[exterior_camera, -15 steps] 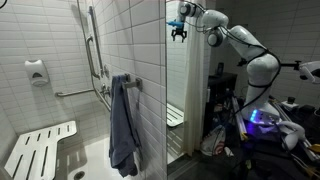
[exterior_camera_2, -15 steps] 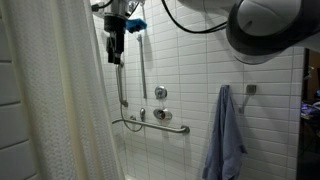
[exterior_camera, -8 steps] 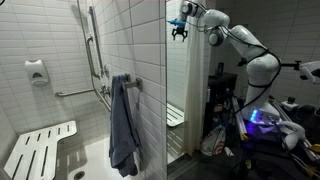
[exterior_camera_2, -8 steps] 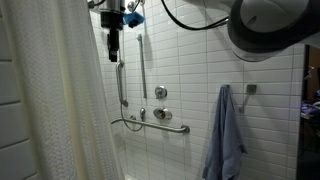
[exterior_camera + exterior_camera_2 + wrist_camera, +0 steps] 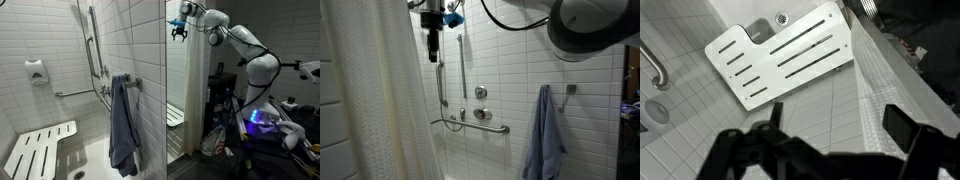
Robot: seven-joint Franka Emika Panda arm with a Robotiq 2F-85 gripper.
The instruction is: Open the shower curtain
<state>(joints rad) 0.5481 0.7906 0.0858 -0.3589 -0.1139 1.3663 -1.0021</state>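
Note:
The shower curtain point(image 5: 370, 100) is a tall off-white sheet with soft folds, hanging at the left in an exterior view. It shows as a pale strip point(image 5: 185, 90) in the middle of the other exterior view. My gripper point(image 5: 433, 55) is high up beside the curtain's free edge and points down; it also shows near the top of the curtain point(image 5: 180, 35). In the wrist view the gripper point(image 5: 840, 125) is open. The textured curtain edge point(image 5: 880, 95) runs between the fingers, closer to the right finger. I cannot tell whether it touches.
A blue-grey towel point(image 5: 122, 125) point(image 5: 545, 135) hangs on the tiled wall. A white slatted shower seat point(image 5: 40, 145) point(image 5: 780, 50) folds out below, near the floor drain point(image 5: 782, 18). Grab bars point(image 5: 95, 45) point(image 5: 470, 125) are on the wall. Cluttered equipment point(image 5: 260, 125) stands behind the arm.
The gripper turned slightly beside the curtain edge a second ago and has held still since. The curtain has not moved.

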